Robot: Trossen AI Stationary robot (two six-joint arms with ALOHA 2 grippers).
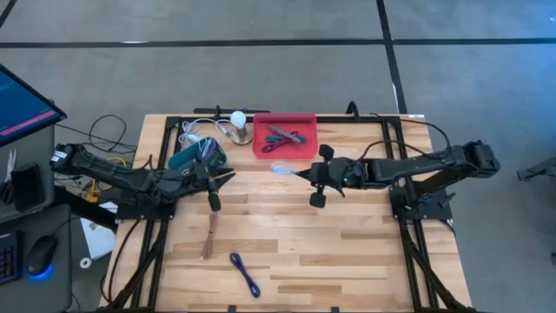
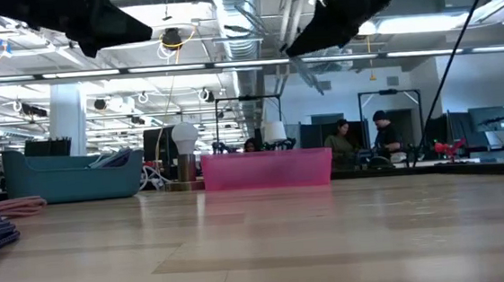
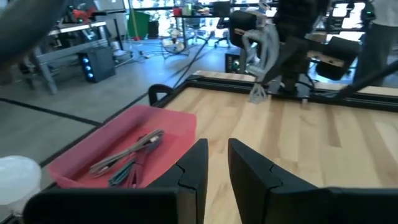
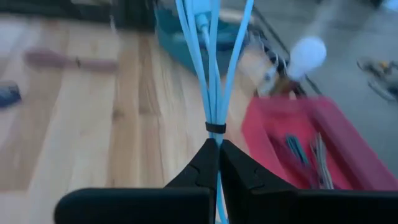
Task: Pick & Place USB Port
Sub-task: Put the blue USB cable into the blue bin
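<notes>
Pinching a bundled light-blue USB cable (image 4: 211,74) in the right claw (image 4: 217,163), held up off the table (image 1: 347,252), long axis running straight out past the fingertips. Red bin (image 1: 285,153) sits just beyond and to one side, so probably heading there. Left claw (image 3: 217,165) slightly parted, holding nothing, near the teal bin (image 1: 193,156).

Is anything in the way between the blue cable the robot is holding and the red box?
Nothing visible is. The right gripper is shut on the light blue cable and holds it above the wood, just in front of the red tray. Only bare table lies between them. The left gripper waits off to the side.
</notes>
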